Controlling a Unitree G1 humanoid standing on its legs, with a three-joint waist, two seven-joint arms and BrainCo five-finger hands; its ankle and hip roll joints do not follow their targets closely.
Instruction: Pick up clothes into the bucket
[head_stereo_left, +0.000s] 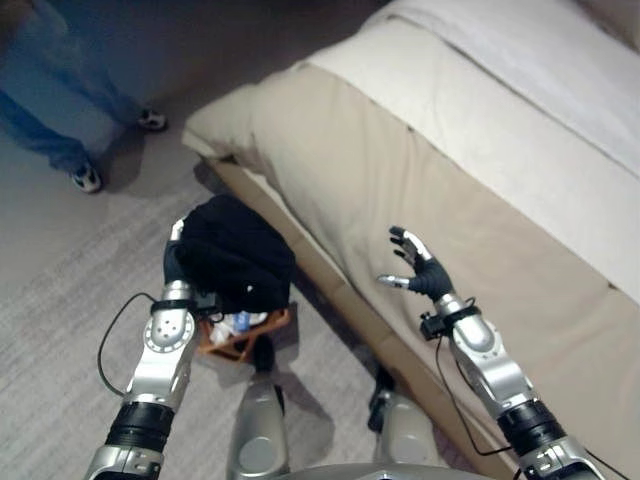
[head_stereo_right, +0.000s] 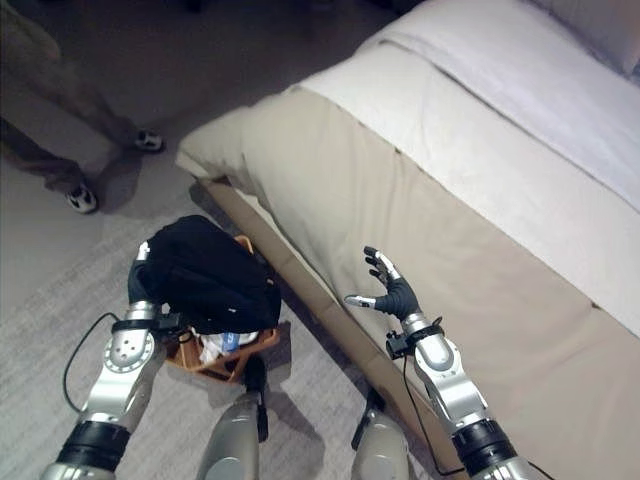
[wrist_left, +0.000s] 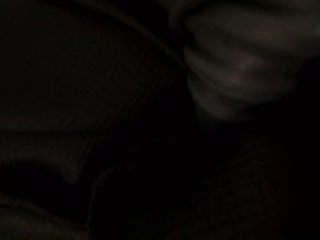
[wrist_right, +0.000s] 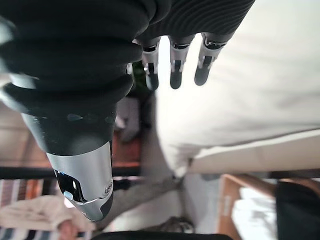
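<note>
A black garment (head_stereo_left: 238, 250) hangs from my left hand over an orange basket (head_stereo_left: 250, 342) on the carpet beside the bed. White and blue items (head_stereo_left: 238, 322) show inside the basket under the cloth. My left hand (head_stereo_left: 174, 266) is at the garment's left edge, and the black cloth hides its fingers; the left wrist view is dark with cloth (wrist_left: 125, 100) pressed close. My right hand (head_stereo_left: 420, 268) is raised in front of the beige bed side, apart from the garment, with its fingers (wrist_right: 172, 67) straight and nothing in it.
The bed (head_stereo_left: 420, 150), with a beige cover and a white sheet, takes the right side and its corner reaches close to the basket. A person's legs and shoes (head_stereo_left: 88, 178) stand at the far left on the carpet.
</note>
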